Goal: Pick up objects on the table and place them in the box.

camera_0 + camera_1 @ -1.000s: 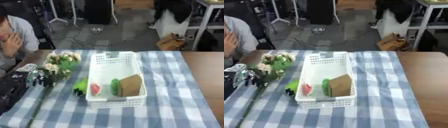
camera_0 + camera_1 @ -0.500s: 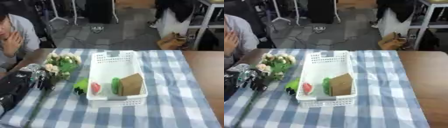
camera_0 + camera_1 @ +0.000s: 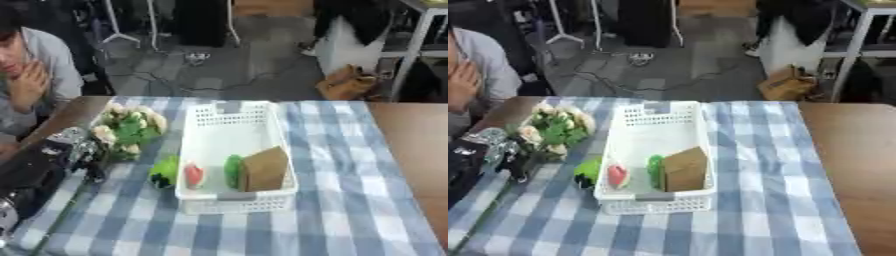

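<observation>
Left hand [image 3: 74, 150] low at table's left edge, touching flower bunch [image 3: 127, 129] stem.

no readable text, labels or numbers anywhere

Left hand [image 3: 74, 145] at the left edge: blurred, its fingers merging with the bouquet [image 3: 127, 130], so contact cannot be told. Its arm is cut off by the edge (lower left). Green object [image 3: 164, 171] beside the box [image 3: 223, 120]: in full view but blurred, shape indistinct. Red item [image 3: 194, 175] and green item [image 3: 233, 171] inside: too blurred to identify; the brown block [image 3: 264, 169] covers part of the green one.
</observation>
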Available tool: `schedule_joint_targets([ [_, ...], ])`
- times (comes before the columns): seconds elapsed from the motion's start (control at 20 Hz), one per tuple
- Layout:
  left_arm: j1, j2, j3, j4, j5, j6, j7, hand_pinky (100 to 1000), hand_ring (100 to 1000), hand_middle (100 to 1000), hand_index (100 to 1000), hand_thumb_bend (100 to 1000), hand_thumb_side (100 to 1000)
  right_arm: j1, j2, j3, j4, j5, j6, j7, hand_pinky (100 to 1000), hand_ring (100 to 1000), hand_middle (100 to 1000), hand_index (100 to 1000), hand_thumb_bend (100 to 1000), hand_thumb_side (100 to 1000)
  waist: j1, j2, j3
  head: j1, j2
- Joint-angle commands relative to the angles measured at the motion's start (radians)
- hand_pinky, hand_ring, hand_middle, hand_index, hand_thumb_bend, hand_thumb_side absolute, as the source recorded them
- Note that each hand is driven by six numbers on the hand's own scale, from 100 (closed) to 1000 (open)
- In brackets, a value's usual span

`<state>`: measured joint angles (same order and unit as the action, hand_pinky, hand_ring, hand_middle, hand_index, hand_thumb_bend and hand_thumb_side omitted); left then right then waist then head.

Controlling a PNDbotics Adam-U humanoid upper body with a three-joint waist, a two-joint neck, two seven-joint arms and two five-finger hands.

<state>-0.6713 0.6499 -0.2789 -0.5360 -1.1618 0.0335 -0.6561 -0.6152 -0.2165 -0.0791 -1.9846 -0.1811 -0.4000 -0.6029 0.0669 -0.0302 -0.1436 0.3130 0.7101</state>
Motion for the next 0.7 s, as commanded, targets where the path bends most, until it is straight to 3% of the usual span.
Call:
schedule_joint_targets([
  [0.05, -0.023, 0.019, 0.007, -0.011, 0.006, 0.014, 0.025, 100, 211, 121, 356, 100, 244, -0.014, -0.007, 0.002, -0.015, -0.004, 0.0, 0.004, 539, 515, 422, 468, 100, 544, 0.013, -0.026, 0.001, 0.005, 0.0],
  [0.35, -0.018, 0.018, -0.001, -0.032, 0.052, 0.045, 0.064, 100, 105, 100, 337, 100, 250, -0.012, -0.006, 0.003, -0.015, -0.005, 0.002, 0.005, 539, 515, 421, 467, 100, 546, 0.013, -0.027, 0.0, 0.004, -0.002],
  [0.7, -0.026, 0.032, -0.011, -0.085, 0.116, 0.05, 0.004, 100, 100, 100, 328, 100, 253, -0.01, -0.007, 0.003, -0.015, -0.005, 0.003, 0.003, 538, 514, 419, 466, 100, 545, 0.014, -0.03, -0.001, 0.006, -0.002],
])
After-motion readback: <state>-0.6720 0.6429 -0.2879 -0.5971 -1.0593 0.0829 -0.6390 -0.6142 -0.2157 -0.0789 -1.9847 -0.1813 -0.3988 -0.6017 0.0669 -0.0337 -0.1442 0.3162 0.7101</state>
